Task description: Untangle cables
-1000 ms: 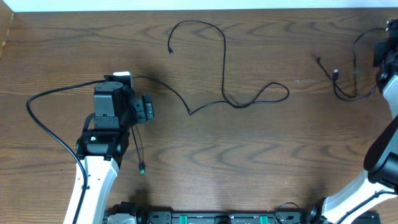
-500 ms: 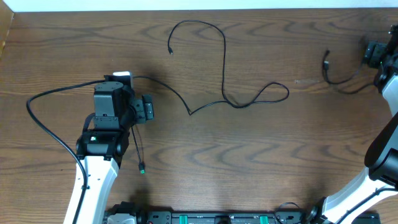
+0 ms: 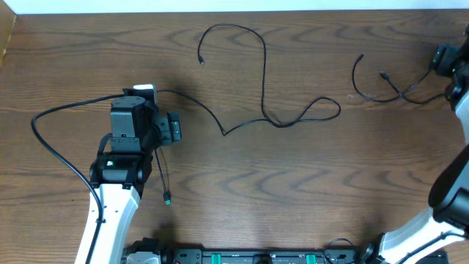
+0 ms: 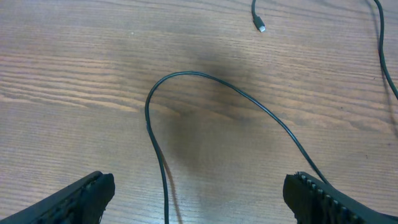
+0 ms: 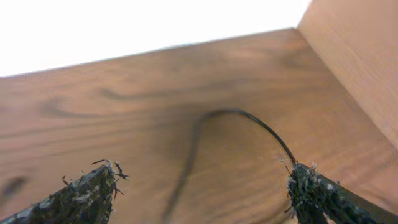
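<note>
Right wrist view: the right gripper (image 5: 202,186) has its jaws spread wide with nothing clamped between them. The short black cable (image 5: 264,127) arcs across the table (image 5: 93,112) ahead of the fingers. One end of the arc runs down to the tip of the finger on the right of that view, though contact there cannot be confirmed. Overhead, this cable lies near the right edge, crossing itself once, with a small plug end free beside the crossing. It is well apart from the long black cable (image 3: 265,81), which meanders over the middle of the table and runs in beside the left gripper (image 4: 199,194). That gripper is likewise wide open and empty, hovering over an arc of black cord (image 4: 186,73) lying flat on the wood. Assessment: the two cables appear separated, and the remaining faults are the self-crossings in the short one and the long one. Recommended practice: take hold close to the plug end rather than mid-span, close on one strand only, and draw it outward low over the surface so the loop opens instead of tightening. Risk noted: so thin a cord may slip from the pads.
</note>
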